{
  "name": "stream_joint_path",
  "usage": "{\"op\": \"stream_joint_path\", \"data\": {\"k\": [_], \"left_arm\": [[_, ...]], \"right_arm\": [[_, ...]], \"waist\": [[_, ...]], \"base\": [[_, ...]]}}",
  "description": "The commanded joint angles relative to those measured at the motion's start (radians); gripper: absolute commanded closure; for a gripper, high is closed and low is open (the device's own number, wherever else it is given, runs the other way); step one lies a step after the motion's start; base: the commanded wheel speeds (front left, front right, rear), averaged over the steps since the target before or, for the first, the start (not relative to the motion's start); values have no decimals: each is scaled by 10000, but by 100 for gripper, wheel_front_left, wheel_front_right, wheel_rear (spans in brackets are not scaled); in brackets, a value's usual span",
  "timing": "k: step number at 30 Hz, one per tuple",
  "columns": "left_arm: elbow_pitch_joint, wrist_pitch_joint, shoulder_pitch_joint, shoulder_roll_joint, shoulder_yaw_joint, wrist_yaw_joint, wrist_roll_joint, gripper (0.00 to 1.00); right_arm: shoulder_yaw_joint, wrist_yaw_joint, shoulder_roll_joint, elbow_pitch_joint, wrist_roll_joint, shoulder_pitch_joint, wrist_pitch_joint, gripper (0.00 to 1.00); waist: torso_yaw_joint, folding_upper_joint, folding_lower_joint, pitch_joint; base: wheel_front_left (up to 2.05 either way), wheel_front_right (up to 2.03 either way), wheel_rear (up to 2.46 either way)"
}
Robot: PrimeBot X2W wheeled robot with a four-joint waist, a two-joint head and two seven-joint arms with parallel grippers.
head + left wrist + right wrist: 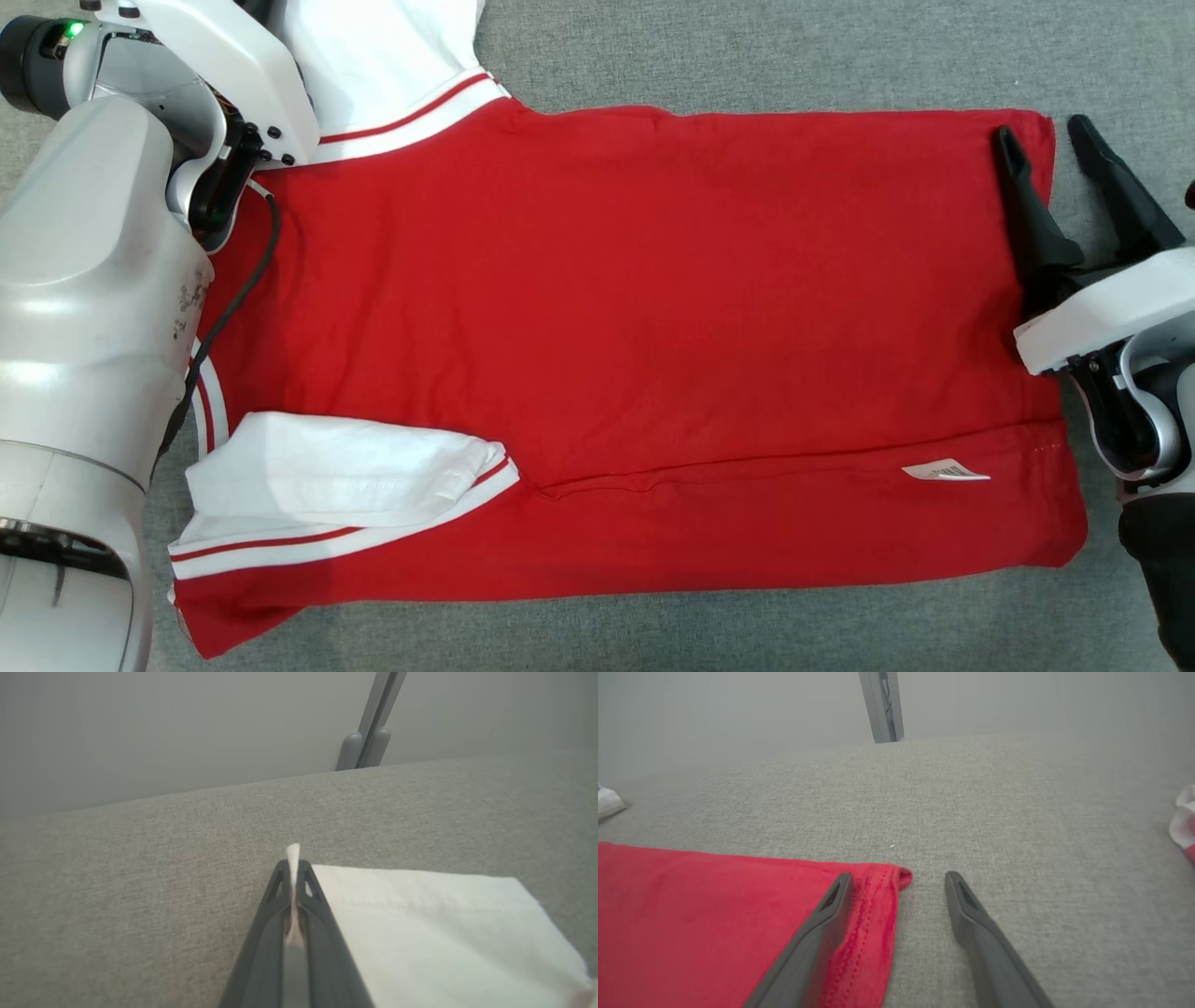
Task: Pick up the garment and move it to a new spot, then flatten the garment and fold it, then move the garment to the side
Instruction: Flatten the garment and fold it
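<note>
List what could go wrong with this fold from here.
The left gripper pinches only a thin fold of the white sleeve; it could slip out. The right gripper is open astride the red hem corner; lifting now might skew the shirt.

I see a grey woven surface (747,56), a grey post (881,704) beyond it, and a white-and-red bundle (1183,816) lying on it.

The left arm (93,280) has clamped jaws, the right arm (1111,313) spread jaws.
</note>
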Motion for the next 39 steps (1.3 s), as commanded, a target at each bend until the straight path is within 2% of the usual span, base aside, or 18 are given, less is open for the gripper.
{"op": "stream_joint_path", "data": {"k": [1, 3, 4, 8, 20, 28, 33, 39], "left_arm": [[49, -72, -222, 94, -83, -4, -105, 100], [47, -114, -263, 121, -176, -2, -216, 100], [41, -152, -278, 144, -222, -3, -251, 100], [-58, -318, -279, 238, -367, -3, -471, 100], [-567, -976, -710, 670, -613, -1, -829, 100], [-1174, -1337, -152, 955, -742, -1, -1097, 100], [-2253, -1826, 791, 1317, -765, 56, -1086, 100], [-4695, -2089, 2529, 1975, -613, 685, -963, 100]], "right_arm": [[175, 3, -116, 164, 240, -38, 344, 51], [352, 2, -240, 211, 457, -88, 809, 75], [424, 2, -318, 198, 557, -116, 1000, 100], [467, 2, -617, -26, 917, -338, 1436, 100], [259, 2, -1127, -446, 1765, -1396, 1415, 100], [394, 3, -939, -389, 2501, -1386, 1236, 100], [353, 3, -897, -782, 3426, -710, 1146, 100], [0, 3, -997, -1468, 4762, 383, 1082, 100]], "waist": [[-4, 0, 0, -12], [19, 0, 0, -33], [33, 0, 0, -48], [76, 0, 0, -149], [176, 0, 0, -519], [191, 0, 0, -699], [235, 0, 0, -861], [389, 0, 0, -1028]], "base": [[0, 0, 0], [0, 0, 0], [0, 0, 0], [0, 0, 0], [0, 0, 0], [0, 0, 0], [0, 0, 0], [0, 0, 0]]}}
